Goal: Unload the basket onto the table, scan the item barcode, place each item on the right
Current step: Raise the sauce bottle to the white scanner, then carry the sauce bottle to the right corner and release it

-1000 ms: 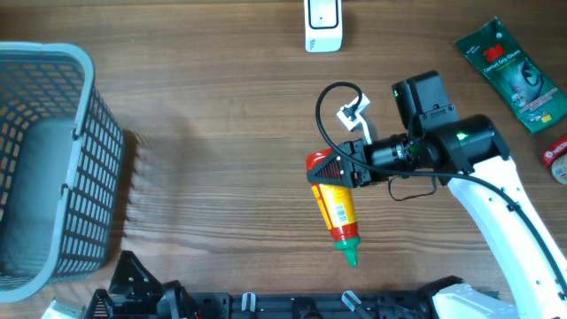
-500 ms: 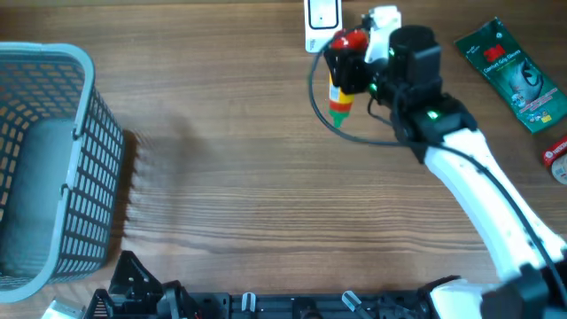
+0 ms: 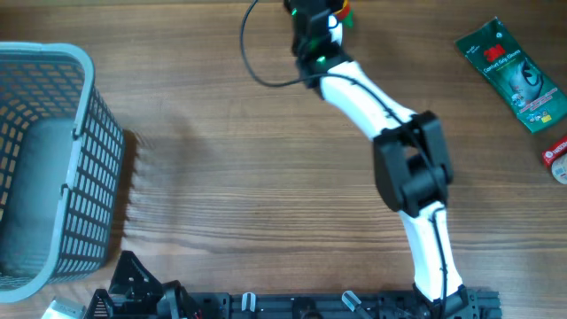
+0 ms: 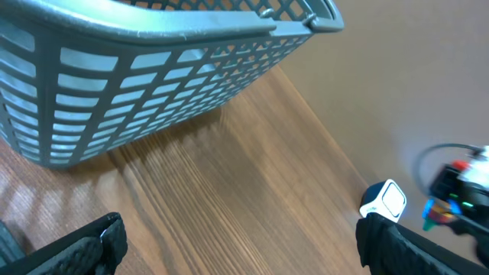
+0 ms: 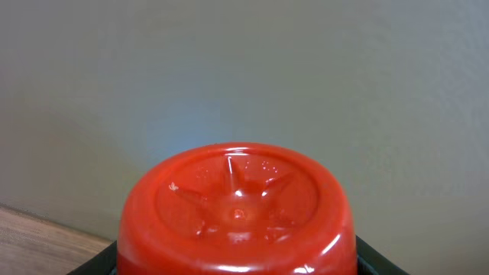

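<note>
Right gripper (image 3: pixel 321 12) clamps the red-based plastic sauce bottle (image 5: pixel 237 210) at top centre; overshooting the white handheld scanner (image 4: pixel 386 200) could miss the barcode.

The tabletop (image 3: pixel 230 177) looks like wood, brown with a fine straight grain and a soft satin sheen. The basket (image 3: pixel 49 53) is grey moulded plastic, a smooth matt lattice. The bottle (image 5: pixel 237 214) shows a red plastic base, smooth and very glossy, with raised ribs moulded in a star. The right arm (image 3: pixel 363 84) has a smooth, glossy white plastic shell, and its joint housing (image 3: pixel 412 168) is matt black. The left end effector (image 4: pixel 248 248) has matt black fingers (image 4: pixel 84 248). The green packet (image 3: pixel 514 75) is shiny printed film. The scanner (image 4: pixel 384 200) is smooth white plastic.
</note>
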Tool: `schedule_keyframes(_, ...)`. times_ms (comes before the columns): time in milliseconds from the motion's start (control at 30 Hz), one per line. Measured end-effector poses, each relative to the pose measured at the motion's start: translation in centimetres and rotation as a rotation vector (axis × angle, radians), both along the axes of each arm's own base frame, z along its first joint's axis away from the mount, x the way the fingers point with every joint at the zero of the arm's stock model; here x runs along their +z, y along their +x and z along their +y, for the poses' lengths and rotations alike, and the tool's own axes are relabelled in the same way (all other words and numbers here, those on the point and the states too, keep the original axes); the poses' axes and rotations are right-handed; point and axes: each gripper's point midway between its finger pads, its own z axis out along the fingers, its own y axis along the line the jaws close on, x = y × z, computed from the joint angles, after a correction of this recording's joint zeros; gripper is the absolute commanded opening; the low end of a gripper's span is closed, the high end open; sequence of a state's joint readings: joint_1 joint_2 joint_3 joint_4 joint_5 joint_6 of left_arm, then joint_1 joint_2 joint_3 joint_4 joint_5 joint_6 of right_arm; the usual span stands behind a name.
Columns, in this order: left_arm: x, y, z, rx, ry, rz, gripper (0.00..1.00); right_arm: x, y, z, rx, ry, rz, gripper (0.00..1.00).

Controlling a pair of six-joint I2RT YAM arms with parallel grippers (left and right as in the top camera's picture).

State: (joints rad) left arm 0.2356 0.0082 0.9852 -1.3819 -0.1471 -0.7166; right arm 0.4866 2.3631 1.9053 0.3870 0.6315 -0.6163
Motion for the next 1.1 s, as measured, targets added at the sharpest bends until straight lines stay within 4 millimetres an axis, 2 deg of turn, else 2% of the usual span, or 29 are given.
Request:
schedule_keyframes(67,0.0,0.0,0.0,0.0,0.0,-0.001,1.0,-2.4,0.4,0.7,-0.01,-0.137,-0.003,0.51)
schedule_keyframes(200,0.0,0.0,0.0,0.0,0.0,-0.001,1.0,-3.7,1.1,-0.7,-0.043,-0.338,0.018,0.51)
schedule_keyframes(333,0.0,0.0,0.0,0.0,0.0,-0.001,1.0,-3.8,1.3,-0.6,-0.026,-0.39,0.017,0.51)
schedule_keyframes(400,0.0,0.0,0.0,0.0,0.0,-0.001,1.0,-5.0,1.5,-0.4,-0.014,-0.402,0.024,0.5)
schedule_keyframes(433,0.0,0.0,0.0,0.0,0.0,-0.001,1.0,-6.7,1.8,-0.5,-0.007,-0.412,0.043,0.5)
schedule_keyframes(533,0.0,0.0,0.0,0.0,0.0,-0.001,1.0,-6.5,2.0,-1.0,-0.019,-0.403,0.029,0.51)
schedule_keyframes(600,0.0,0.0,0.0,0.0,0.0,-0.001,1.0,-7.1,1.9,-2.0,-0.05,-0.415,0.084,0.52)
schedule_keyframes(633,0.0,0.0,0.0,0.0,0.0,-0.001,1.0,-7.1,1.6,-3.4,-0.084,-0.412,0.144,0.52)
schedule_keyframes(700,0.0,0.0,0.0,0.0,0.0,0.0,1.0,-6.4,0.8,-7.2,-0.145,-0.401,0.28,0.51)
schedule_keyframes(767,0.0,0.0,0.0,0.0,0.0,0.0,1.0,-3.5,-0.4,-14.1,-0.31,-0.313,0.337,0.51)
schedule_keyframes(800,0.0,0.0,0.0,0.0,0.0,0.0,1.0,-2.7,-1.5,-18.9,-0.425,-0.265,0.373,0.51)
schedule_keyframes(833,0.0,0.0,0.0,0.0,0.0,0.0,1.0,-2.9,-2.5,-22.8,-0.511,-0.22,0.419,0.52)
schedule_keyframes(867,0.0,0.0,0.0,0.0,0.0,-0.001,1.0,-3.5,-3.7,-26.6,-0.594,-0.175,0.459,0.52)
schedule_keyframes(900,0.0,0.0,0.0,0.0,0.0,0.0,1.0,-5.2,-5.6,-31.8,-0.705,-0.117,0.525,0.51)
schedule_keyframes(933,0.0,0.0,0.0,0.0,0.0,-0.001,1.0,-6.5,-7.1,-34.7,-0.784,-0.042,0.548,0.51)
schedule_keyframes(967,0.0,0.0,0.0,0.0,0.0,-0.001,1.0,-7.9,-9.1,-38.5,-0.864,-0.01,0.6,0.51)
schedule_keyframes(1033,0.0,0.0,0.0,0.0,0.0,0.0,1.0,-10.2,-13.1,-44.0,-1.003,0.158,0.657,0.52)
schedule_keyframes(1100,0.0,0.0,0.0,0.0,0.0,0.0,1.0,-12.0,-16.5,-48.3,-1.112,0.355,0.666,0.55)
